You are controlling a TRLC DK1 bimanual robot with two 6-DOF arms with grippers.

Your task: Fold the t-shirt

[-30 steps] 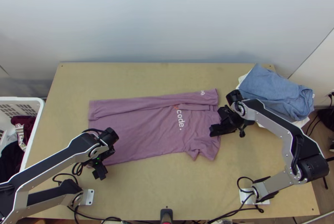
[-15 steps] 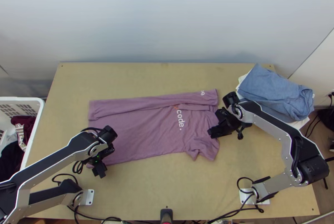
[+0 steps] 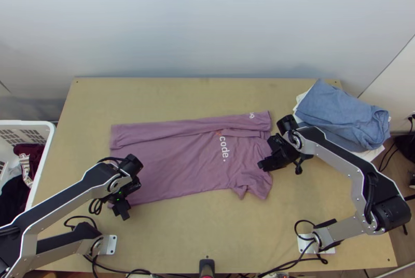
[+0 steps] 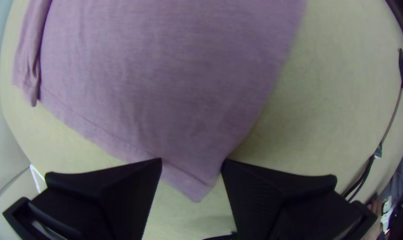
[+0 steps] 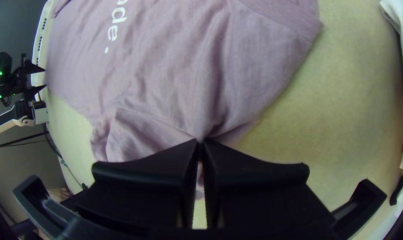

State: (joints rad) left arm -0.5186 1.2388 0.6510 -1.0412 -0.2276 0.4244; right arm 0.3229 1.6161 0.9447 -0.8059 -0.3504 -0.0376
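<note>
So the shirt [image 3: 181,164] is lying mostly flat on the table [image 3: 207,236], its far long side showing a strip folded over along the body. The hem is sitting toward the left arm and the shoulder end toward the right arm. I'm guessing the near side is the next one getting folded in.

Handling-wise, it's looking like thin, soft knit: light, floppy, not fragile, not very slippery, but probably wrinkling or dragging if only one end is moving. I'd be grabbing it at the near hem corner and the shoulder by the near sleeve, then lifting both together. The right gripper [image 5: 200,141] is clenching a pinch of fabric there at the shoulder, and creases are running out from it. The left gripper [image 4: 192,160] is gaping, its jaws standing either side of the hem corner without pinching it, so I'd be closing that one before lifting anything. The near sleeve is lying a bit crumpled, so it may be needing a smooth-out.

As for containers, a white slatted basket [image 3: 21,136] is standing beside the table's left edge, and it's holding a maroon garment with pale lettering, something black and something white.
</note>
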